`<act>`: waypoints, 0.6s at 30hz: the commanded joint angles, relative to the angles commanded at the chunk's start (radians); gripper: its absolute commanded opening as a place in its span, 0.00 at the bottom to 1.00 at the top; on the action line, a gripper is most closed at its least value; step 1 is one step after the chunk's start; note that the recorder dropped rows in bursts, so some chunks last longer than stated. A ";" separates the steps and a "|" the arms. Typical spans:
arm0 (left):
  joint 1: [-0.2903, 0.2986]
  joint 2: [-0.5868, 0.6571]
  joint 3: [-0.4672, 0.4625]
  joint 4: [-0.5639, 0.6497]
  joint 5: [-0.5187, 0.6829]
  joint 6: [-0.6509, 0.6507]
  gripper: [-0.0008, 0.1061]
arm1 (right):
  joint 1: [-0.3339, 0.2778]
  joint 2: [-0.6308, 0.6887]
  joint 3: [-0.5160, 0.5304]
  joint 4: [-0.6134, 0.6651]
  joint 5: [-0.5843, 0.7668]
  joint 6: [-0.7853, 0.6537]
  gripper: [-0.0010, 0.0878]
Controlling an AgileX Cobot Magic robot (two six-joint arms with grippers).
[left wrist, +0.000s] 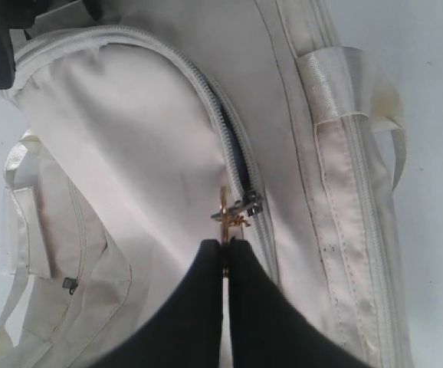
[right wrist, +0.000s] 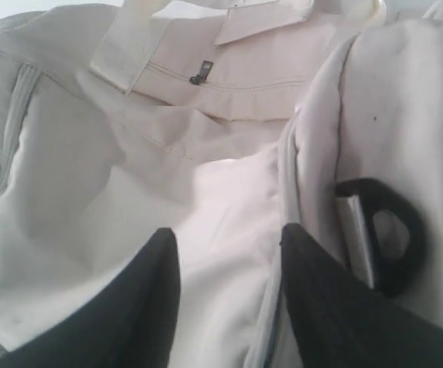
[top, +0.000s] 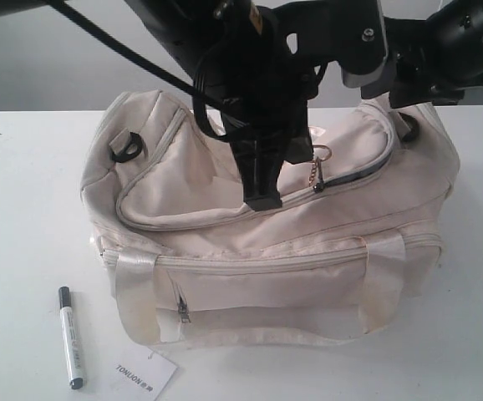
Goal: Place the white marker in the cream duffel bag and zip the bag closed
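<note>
The cream duffel bag [top: 308, 251] sits mid-table, and its top zipper is partly undone toward its right end. The white marker [top: 71, 337], with black cap and black end, lies on the table off the bag's front left corner, far from both grippers. My left gripper [left wrist: 225, 245] is above the bag's top, shut on the gold zipper pull [left wrist: 224, 218], whose chain [top: 317, 171] hangs taut from the slider. My right gripper [right wrist: 228, 230] is open over the bag's right end, beside a black D-ring [right wrist: 394, 245]. Only cream fabric lies between its fingers.
A white paper tag [top: 144, 374] lies at the table's front edge beside the marker. The white table [top: 24, 209] is bare left of the bag except for the marker. Both black arms crowd the space above the bag. Another black D-ring [top: 129, 149] sits at the bag's left end.
</note>
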 joint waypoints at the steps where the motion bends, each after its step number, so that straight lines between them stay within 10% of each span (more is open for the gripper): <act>1: 0.000 0.000 0.000 -0.003 0.000 0.000 0.01 | 0.000 -0.007 0.000 -0.009 0.016 0.015 0.48; 18: 0.000 0.000 0.000 -0.010 -0.005 -0.004 0.01 | 0.000 -0.153 0.214 0.020 -0.059 0.126 0.48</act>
